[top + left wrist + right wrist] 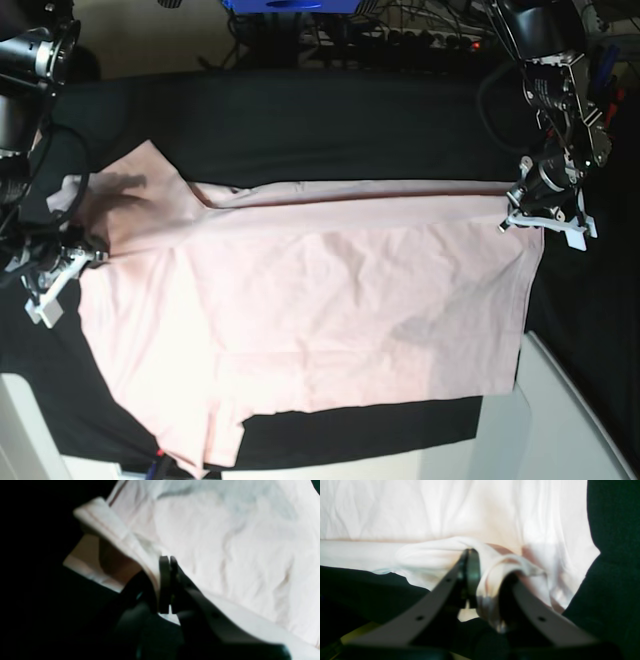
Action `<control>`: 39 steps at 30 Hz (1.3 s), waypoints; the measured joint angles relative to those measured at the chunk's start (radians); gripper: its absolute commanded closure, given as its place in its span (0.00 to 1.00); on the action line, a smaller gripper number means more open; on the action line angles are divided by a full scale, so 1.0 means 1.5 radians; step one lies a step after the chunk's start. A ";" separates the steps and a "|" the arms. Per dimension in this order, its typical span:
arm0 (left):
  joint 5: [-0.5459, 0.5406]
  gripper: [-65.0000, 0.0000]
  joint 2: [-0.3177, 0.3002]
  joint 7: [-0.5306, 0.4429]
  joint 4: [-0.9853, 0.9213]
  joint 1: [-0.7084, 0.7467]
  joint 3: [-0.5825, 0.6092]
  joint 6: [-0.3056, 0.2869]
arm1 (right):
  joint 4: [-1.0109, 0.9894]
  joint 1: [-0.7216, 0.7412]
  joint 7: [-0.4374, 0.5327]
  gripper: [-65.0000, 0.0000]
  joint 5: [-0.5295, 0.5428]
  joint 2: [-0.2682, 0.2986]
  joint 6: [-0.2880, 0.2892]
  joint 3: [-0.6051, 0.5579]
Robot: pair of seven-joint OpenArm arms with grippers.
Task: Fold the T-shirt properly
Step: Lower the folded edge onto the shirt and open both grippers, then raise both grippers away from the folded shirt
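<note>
The pale pink T-shirt [330,310] lies spread across the black table cloth [330,120], with its far edge folded over along a straight line. My left gripper [520,218] is at the shirt's far right corner. In the left wrist view, my left gripper [168,580] is shut on the T-shirt's [225,542] hem. My right gripper [80,258] is at the shirt's left edge. In the right wrist view, my right gripper [490,580] has its jaws parted, and a bunched fold of the T-shirt [420,512] sits loosely between them. The printed lettering does not show.
Black cloth [615,555] borders the shirt on all sides. White surfaces show at the near right [570,420] and near left [30,430]. Cables and a blue box [290,5] lie beyond the table's far edge.
</note>
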 measured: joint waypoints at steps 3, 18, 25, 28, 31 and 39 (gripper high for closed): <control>0.001 0.86 0.000 0.000 0.000 -0.008 -0.002 0.001 | 0.000 0.002 0.038 0.57 0.001 -0.001 0.000 0.001; 0.005 0.45 -0.047 -0.005 0.003 -0.078 -0.053 0.000 | 0.140 -0.057 0.084 0.35 0.000 0.001 -0.001 0.008; 0.003 0.45 -0.060 0.003 0.019 -0.087 -0.076 -0.003 | 0.222 -0.091 0.105 0.35 0.009 -0.008 0.003 0.055; -0.002 0.46 -0.061 -0.001 0.079 -0.050 -0.129 -0.005 | 0.246 -0.126 0.093 0.35 0.004 -0.032 -0.002 0.176; 0.008 0.47 -0.065 -0.006 0.166 0.021 -0.138 0.007 | 0.257 -0.166 0.045 0.35 -0.005 -0.059 0.002 0.269; 0.006 1.00 -0.015 -0.028 0.234 0.191 -0.134 -0.001 | 0.258 -0.255 0.030 0.35 0.000 -0.200 0.063 0.332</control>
